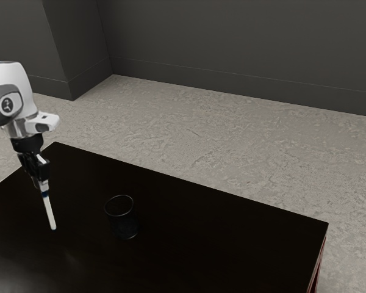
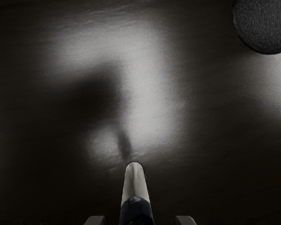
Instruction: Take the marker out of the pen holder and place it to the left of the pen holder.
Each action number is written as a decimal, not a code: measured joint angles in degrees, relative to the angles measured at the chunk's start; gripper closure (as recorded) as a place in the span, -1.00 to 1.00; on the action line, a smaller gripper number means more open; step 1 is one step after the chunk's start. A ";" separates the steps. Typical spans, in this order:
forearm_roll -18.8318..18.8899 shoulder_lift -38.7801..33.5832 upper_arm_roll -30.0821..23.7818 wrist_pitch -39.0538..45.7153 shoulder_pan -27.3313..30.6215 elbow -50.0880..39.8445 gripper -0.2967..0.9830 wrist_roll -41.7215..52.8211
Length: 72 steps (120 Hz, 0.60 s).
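White and dark blue, the marker (image 1: 50, 210) is pointing down with a small lean, its low end being near the table (image 1: 232, 244). I think it is going to be light, hard and a bit slippery, its middle making the best place to pinch. It is sticking out under the pincer (image 1: 42, 183). The pincer is gripping it. The cup (image 1: 123, 224) is standing apart from both.
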 joint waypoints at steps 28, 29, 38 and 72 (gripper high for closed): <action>0.17 -0.06 0.09 -0.94 0.02 -0.25 -0.25 -2.22; 0.17 -0.06 0.09 -0.95 0.02 -0.25 -0.26 -2.29; 0.18 -0.07 0.09 -1.08 -0.08 -0.20 -0.33 -2.82; 3.30 5.18 -32.60 -13.03 4.38 37.87 -0.46 -6.07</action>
